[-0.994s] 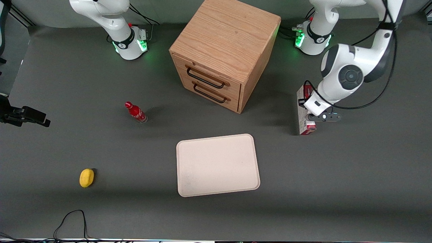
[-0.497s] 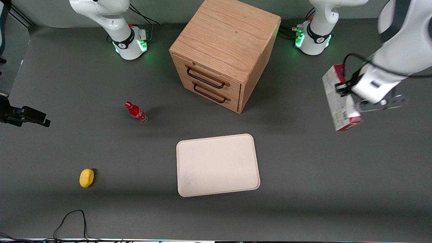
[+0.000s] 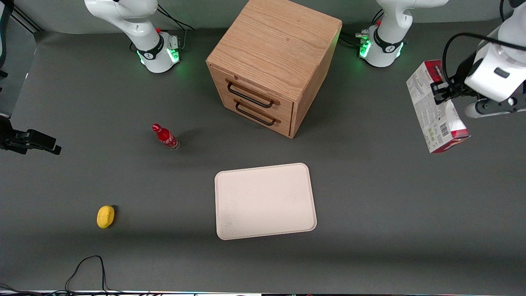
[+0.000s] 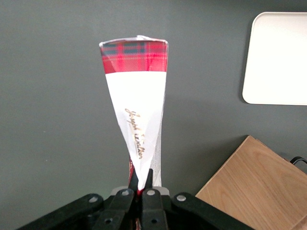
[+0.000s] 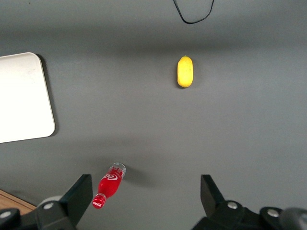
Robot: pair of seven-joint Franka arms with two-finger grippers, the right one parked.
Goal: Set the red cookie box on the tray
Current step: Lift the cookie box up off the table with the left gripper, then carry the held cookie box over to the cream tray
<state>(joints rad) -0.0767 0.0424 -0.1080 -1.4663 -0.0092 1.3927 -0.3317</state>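
My left gripper (image 3: 440, 95) is shut on the red cookie box (image 3: 432, 110) and holds it high above the table at the working arm's end, its pale printed face with the barcode toward the front camera. In the left wrist view the box (image 4: 136, 105) hangs from the gripper (image 4: 142, 184), a red tartan end farthest from the fingers. The cream tray (image 3: 265, 201) lies flat on the table, nearer the front camera than the cabinet, with nothing on it. It also shows in the left wrist view (image 4: 276, 60) and the right wrist view (image 5: 21, 98).
A wooden drawer cabinet (image 3: 273, 61) with two drawers stands mid-table. A small red cola bottle (image 3: 165, 137) and a yellow lemon-like object (image 3: 105, 216) lie toward the parked arm's end. A black cable (image 3: 88, 267) loops at the front edge.
The gripper has lifted the box off the table and carried it upward and outward toward the working arm's end. The box has tilted and looms larger.
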